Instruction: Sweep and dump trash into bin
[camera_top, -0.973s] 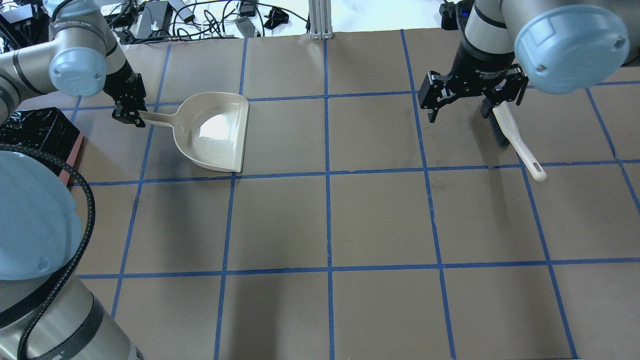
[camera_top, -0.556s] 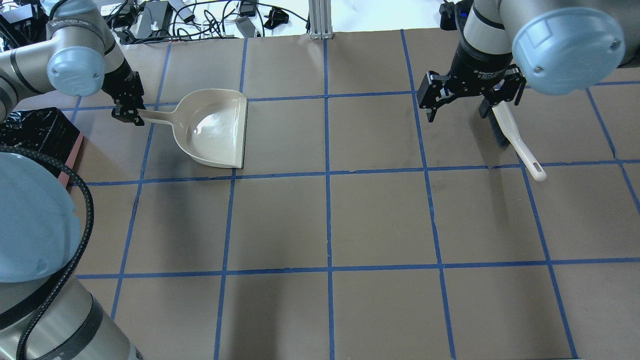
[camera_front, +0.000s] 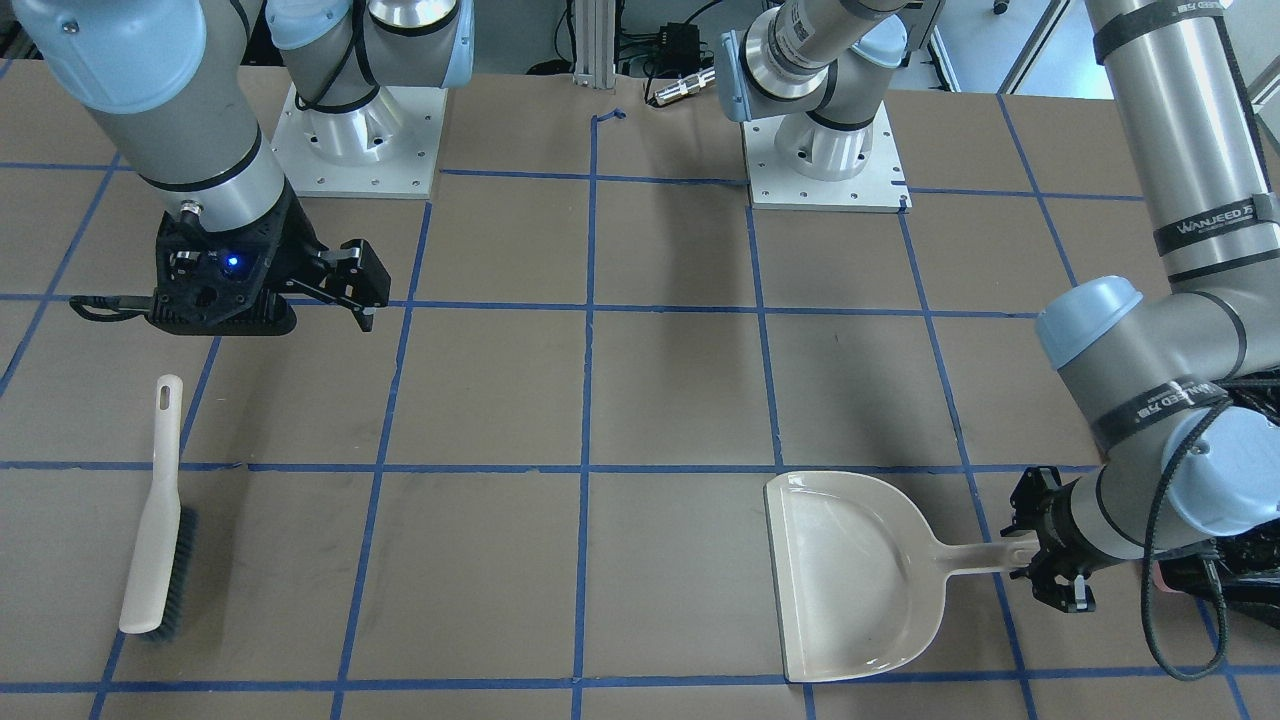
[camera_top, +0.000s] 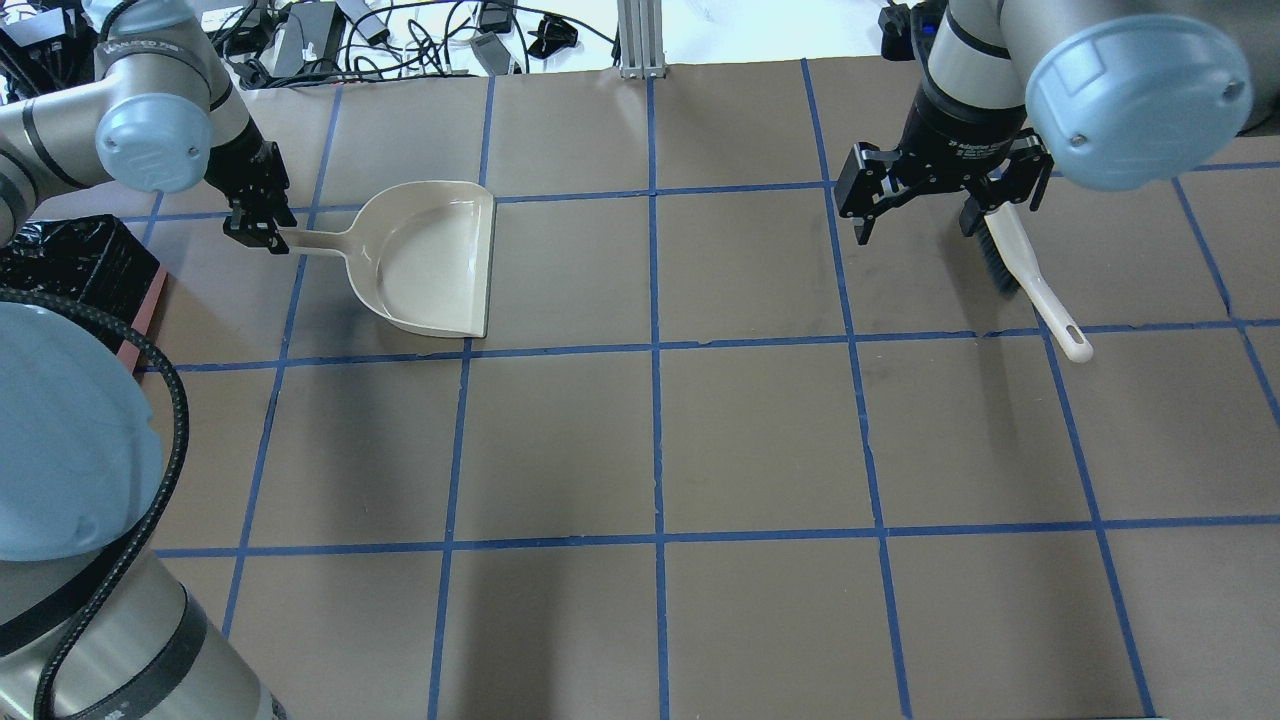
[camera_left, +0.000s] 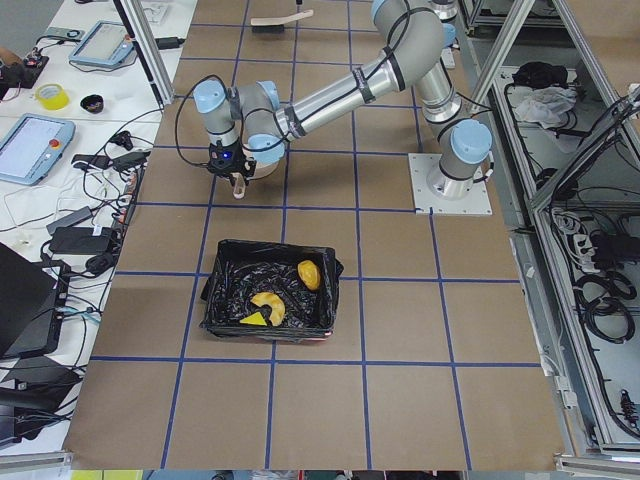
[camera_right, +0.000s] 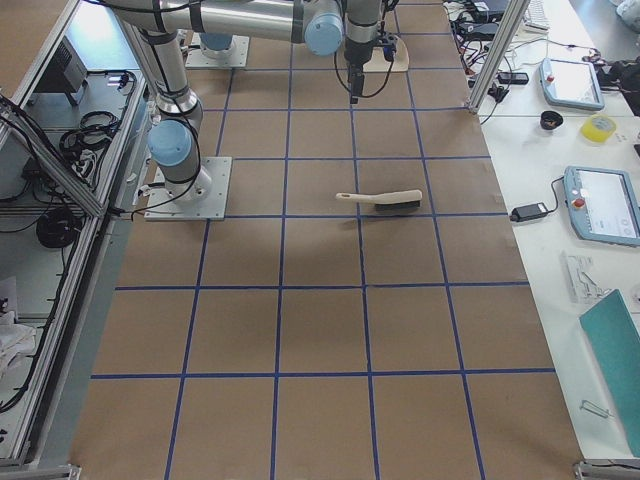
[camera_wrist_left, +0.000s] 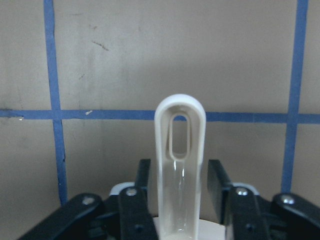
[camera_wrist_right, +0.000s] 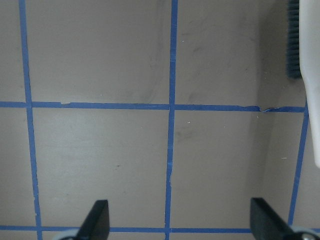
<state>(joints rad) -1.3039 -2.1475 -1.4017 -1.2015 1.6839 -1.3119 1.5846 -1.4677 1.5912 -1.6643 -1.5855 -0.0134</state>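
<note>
With the trash in the bin, the left fingers, opening around the dustpan handle, are releasing it on the desk; the right fingers hang wide open, empty.

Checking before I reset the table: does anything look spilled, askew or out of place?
Nothing stands out. The three trash bits lie inside the bin, the dustpan sits empty with the left end effector on its handle, and the brush lies on the table near the open right end effector.
</note>
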